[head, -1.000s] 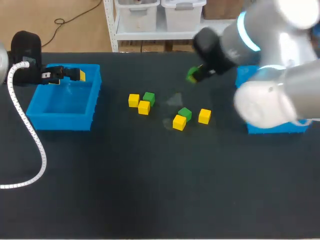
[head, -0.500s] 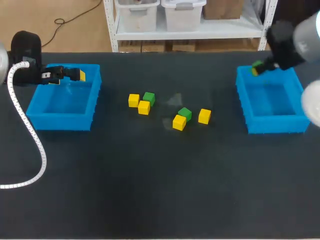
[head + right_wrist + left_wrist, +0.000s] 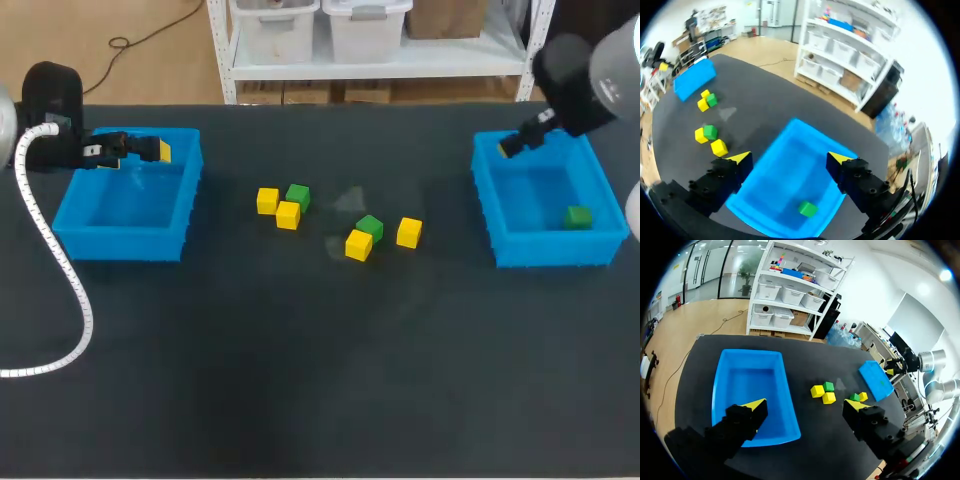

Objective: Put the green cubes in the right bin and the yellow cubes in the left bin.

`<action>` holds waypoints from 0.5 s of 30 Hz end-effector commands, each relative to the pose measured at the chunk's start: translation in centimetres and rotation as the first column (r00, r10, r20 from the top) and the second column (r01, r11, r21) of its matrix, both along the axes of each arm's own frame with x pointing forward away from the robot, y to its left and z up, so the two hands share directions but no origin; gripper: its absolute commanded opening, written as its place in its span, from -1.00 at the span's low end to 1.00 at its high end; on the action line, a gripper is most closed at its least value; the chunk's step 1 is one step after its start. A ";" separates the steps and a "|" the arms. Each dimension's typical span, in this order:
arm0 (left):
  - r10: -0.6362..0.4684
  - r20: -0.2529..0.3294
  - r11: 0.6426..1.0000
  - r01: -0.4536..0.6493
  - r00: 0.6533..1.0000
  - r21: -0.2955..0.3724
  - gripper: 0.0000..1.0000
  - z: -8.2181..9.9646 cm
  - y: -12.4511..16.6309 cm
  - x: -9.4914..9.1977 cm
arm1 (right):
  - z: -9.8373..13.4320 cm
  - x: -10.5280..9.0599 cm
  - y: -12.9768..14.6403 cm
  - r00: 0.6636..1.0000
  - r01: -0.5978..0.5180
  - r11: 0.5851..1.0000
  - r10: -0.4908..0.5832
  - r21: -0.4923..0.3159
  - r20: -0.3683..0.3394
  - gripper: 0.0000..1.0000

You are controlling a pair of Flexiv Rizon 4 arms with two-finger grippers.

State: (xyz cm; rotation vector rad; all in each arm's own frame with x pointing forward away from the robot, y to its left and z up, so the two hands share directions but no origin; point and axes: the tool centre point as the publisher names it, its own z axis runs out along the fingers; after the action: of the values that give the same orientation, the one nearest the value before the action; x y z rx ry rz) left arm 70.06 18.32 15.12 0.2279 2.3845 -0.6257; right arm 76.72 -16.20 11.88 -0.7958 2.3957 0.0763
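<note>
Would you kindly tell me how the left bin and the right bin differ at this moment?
The right bin holds one green cube; the left bin holds none. The right claw hangs open above the right bin's far corner; the left claw hangs open above the left bin's far edge. Both are blue, rectangular, open-topped bins on the dark table.

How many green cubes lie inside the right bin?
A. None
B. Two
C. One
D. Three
C: a single green cube lies on the floor of the right bin, as both the head view and the right wrist view show.
</note>
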 end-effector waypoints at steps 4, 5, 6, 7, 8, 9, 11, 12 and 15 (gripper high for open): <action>-0.004 0.007 1.000 0.004 1.000 -0.008 1.00 -0.1 0.2 -0.1 | 1.9 -1.1 5.2 0.969 -0.159 0.972 0.187 -0.173 0.163 1.00; -0.004 0.007 1.000 0.004 1.000 -0.008 1.00 -0.1 0.2 -0.1 | 2.1 -1.3 5.8 0.959 -0.205 0.960 0.237 -0.193 0.159 1.00; -0.004 0.007 1.000 0.004 1.000 -0.008 1.00 -0.1 0.2 -0.1 | 2.1 -1.4 6.3 0.944 -0.254 0.942 0.291 -0.220 0.154 1.00; -0.004 0.007 1.000 0.004 1.000 -0.008 1.00 -0.1 0.2 -0.1 | 2.2 -1.5 6.8 0.927 -0.301 0.920 0.344 -0.250 0.150 1.00; -0.004 0.007 1.000 0.004 1.000 -0.008 1.00 -0.1 0.2 -0.1 | 2.2 -1.7 7.3 0.908 -0.342 0.896 0.393 -0.284 0.147 1.00; -0.004 0.007 1.000 0.004 1.000 -0.008 1.00 -0.1 0.2 -0.1 | 2.2 -2.1 7.9 0.878 -0.397 0.859 0.458 -0.324 0.137 1.00; -0.004 0.007 1.000 0.004 1.000 -0.008 1.00 -0.1 0.2 -0.1 | 2.1 -2.9 8.8 0.809 -0.497 0.771 0.578 -0.399 0.108 1.00; -0.004 0.007 1.000 0.004 1.000 -0.008 1.00 -0.1 0.2 -0.1 | 2.0 -3.4 9.2 0.766 -0.546 0.713 0.638 -0.439 0.083 1.00; -0.004 0.007 1.000 0.004 1.000 -0.008 1.00 -0.1 0.2 -0.1 | 1.8 -4.8 10.2 0.619 -0.650 0.510 0.786 -0.563 -0.002 1.00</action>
State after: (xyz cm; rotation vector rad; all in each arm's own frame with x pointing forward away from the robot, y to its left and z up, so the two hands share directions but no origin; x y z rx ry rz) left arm 70.06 18.32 15.12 0.2279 2.3845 -0.6256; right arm 73.40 -6.27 13.54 -1.3660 2.0948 -0.0745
